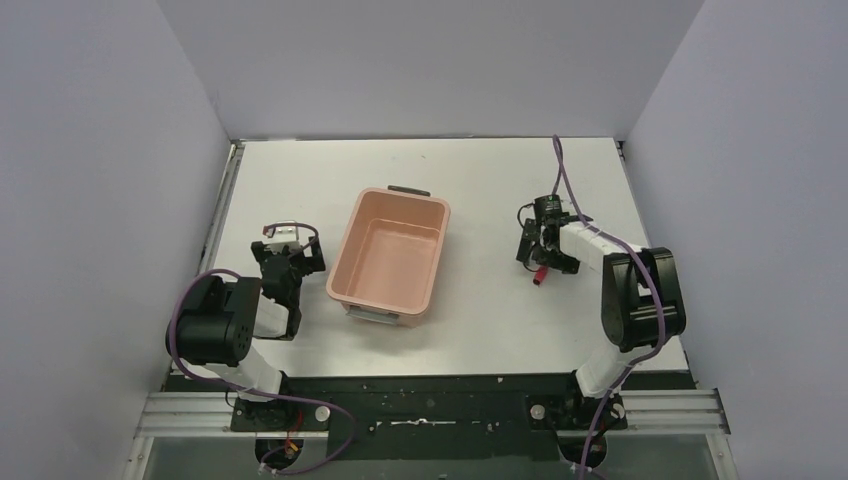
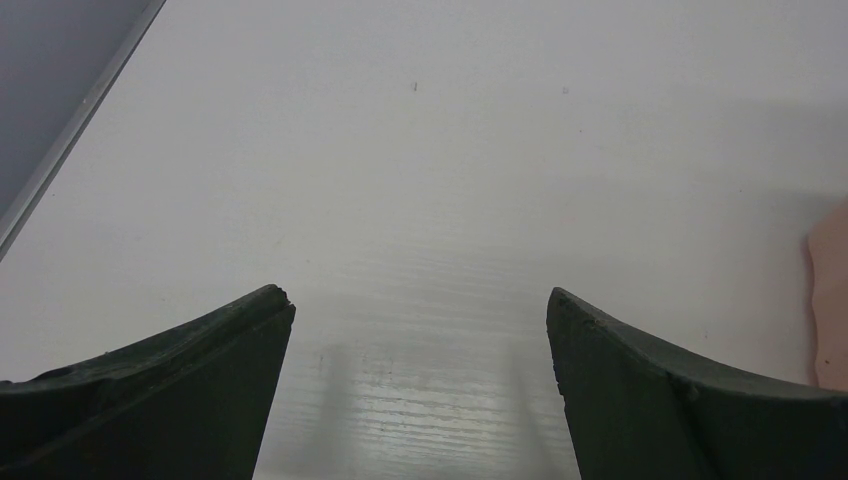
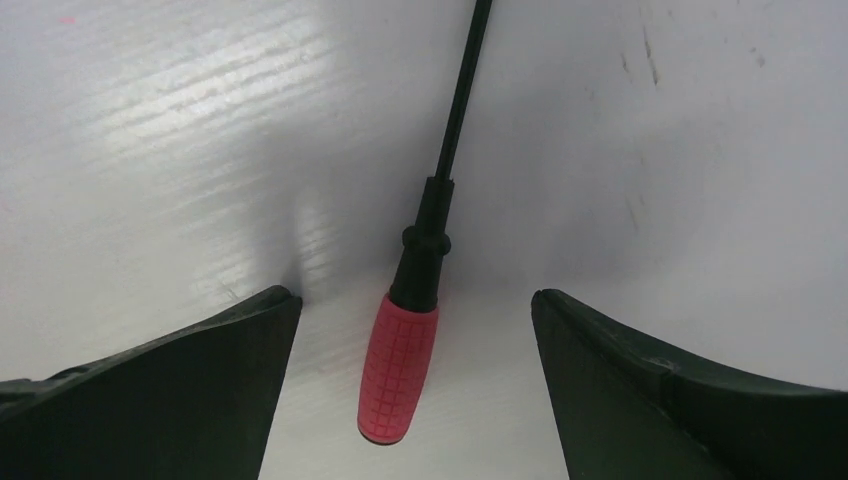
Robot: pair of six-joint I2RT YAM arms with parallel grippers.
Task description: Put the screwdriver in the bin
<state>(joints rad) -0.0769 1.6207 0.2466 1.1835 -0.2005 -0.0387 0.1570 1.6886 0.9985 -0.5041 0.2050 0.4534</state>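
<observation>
one screwdriver between the spread right gripper, one bin, left gripper spread

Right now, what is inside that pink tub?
The bin shows only its bare pink floor, with nothing covering it. The screwdriver lies outside, on the table, between the right fingers.

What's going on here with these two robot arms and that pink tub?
The right arm is lined up on the screwdriver, which lies on the white table to the right of the bin. The right end effector is open, with a finger on either side of the red handle, and has not gripped it yet. The bin sits mid-table and is empty. The left end effector is open over bare table by the bin's left side, holding nothing.
</observation>
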